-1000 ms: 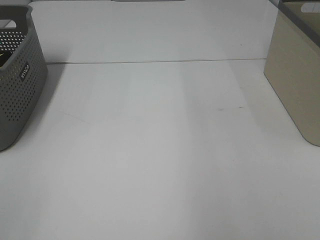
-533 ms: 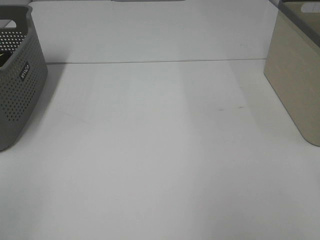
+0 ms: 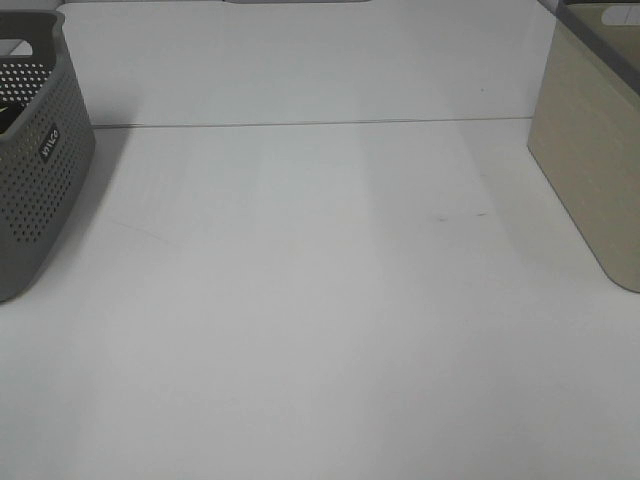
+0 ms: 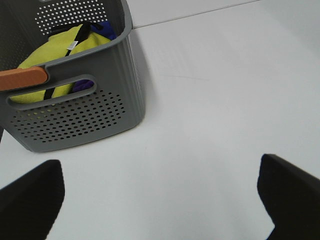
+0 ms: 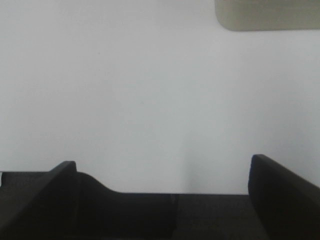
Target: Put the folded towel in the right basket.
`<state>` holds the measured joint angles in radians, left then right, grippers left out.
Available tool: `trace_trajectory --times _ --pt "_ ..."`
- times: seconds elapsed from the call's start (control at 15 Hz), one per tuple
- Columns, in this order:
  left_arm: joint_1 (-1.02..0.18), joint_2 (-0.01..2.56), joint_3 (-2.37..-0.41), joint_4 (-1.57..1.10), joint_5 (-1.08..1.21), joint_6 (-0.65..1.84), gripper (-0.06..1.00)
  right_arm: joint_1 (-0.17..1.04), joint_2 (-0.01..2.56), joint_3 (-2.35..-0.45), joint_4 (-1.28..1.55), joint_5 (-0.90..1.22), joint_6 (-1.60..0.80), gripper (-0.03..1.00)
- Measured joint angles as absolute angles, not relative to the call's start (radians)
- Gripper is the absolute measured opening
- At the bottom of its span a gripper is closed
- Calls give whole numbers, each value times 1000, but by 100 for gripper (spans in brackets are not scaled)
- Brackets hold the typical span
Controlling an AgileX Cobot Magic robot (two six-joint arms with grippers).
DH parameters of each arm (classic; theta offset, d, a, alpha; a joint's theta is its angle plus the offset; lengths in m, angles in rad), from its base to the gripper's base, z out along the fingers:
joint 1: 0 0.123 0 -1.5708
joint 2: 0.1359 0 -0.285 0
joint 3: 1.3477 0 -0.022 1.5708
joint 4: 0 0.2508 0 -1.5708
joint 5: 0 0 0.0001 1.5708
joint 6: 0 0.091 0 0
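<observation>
In the exterior high view, a white tabletop (image 3: 320, 300) is seen with a grey perforated plastic basket (image 3: 35, 170) at its left edge and a beige smooth-walled basket with a dark grey rim (image 3: 590, 160) at its right edge; neither arm is shown here, and no towel is seen on the table. In the left wrist view, the left gripper (image 4: 160, 200) is shown spread wide, its two black fingertips (image 4: 30, 200) far apart with only bare table between them. The grey basket lies ahead of this gripper and to one side, near but not touched; a yellow-green cloth (image 4: 65, 50), a purple-blue item (image 4: 102, 29) and an orange piece at the rim (image 4: 22, 77) are seen in it. Whether that cloth is the folded towel cannot be told. In the right wrist view, the right gripper (image 5: 162, 175) is likewise held wide and empty, with the beige basket's lower corner (image 5: 267, 15) well ahead of it.
</observation>
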<state>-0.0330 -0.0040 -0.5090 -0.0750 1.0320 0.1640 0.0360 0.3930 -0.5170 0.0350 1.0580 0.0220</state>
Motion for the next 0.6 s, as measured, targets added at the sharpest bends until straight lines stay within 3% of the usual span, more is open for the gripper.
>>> trace_trajectory --times 0.6 --pt "-33 -4 -509 -75 1032 164 99 36 2 -502 25 1060 22 85"
